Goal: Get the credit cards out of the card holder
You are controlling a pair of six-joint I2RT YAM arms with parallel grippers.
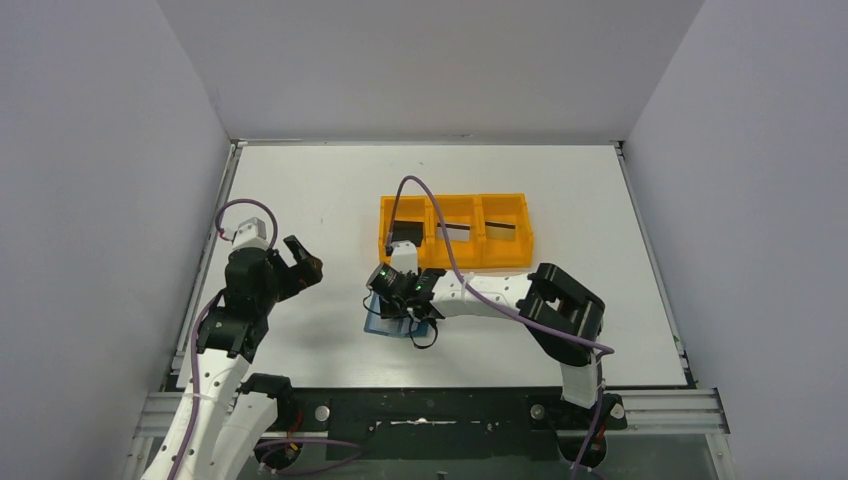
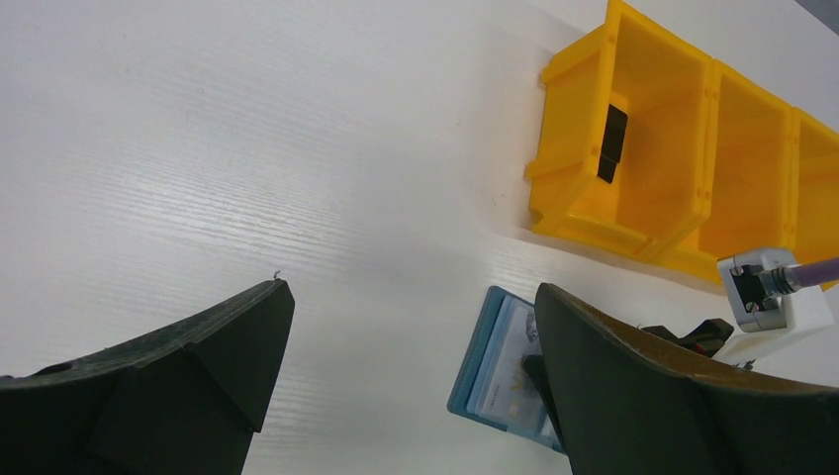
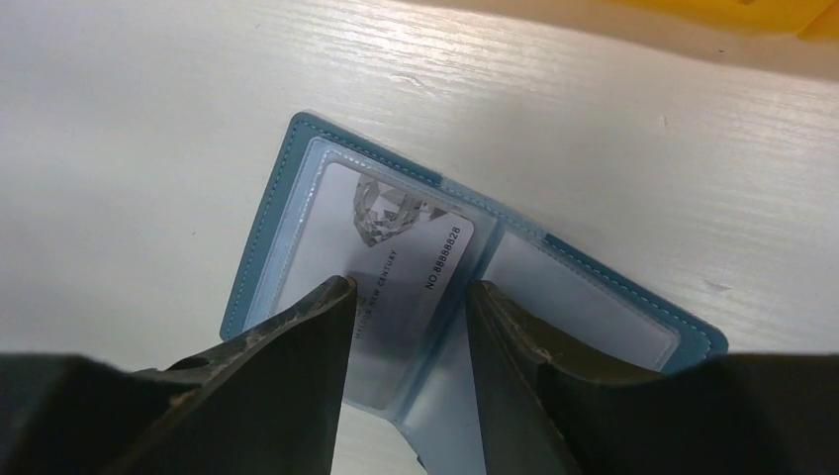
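While card holder [image 3: 584, 297] lies open, right hand [image 3: 408, 292] above, parted astride silver card [image 3: 420, 237].

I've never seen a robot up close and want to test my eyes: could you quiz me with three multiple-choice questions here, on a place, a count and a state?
1. How many compartments has the orange tray? A two; B three; C five.
2. Where is the card holder? A on the table under the right hand; B in the tray; C at the table's far edge.
3. The card holder is: A snapped shut; B standing upright; C lying open, a card in a pocket.

Answers: 1 B, two dividers split it in three; 2 A, the top view shows it there; 3 C, both inner faces show.
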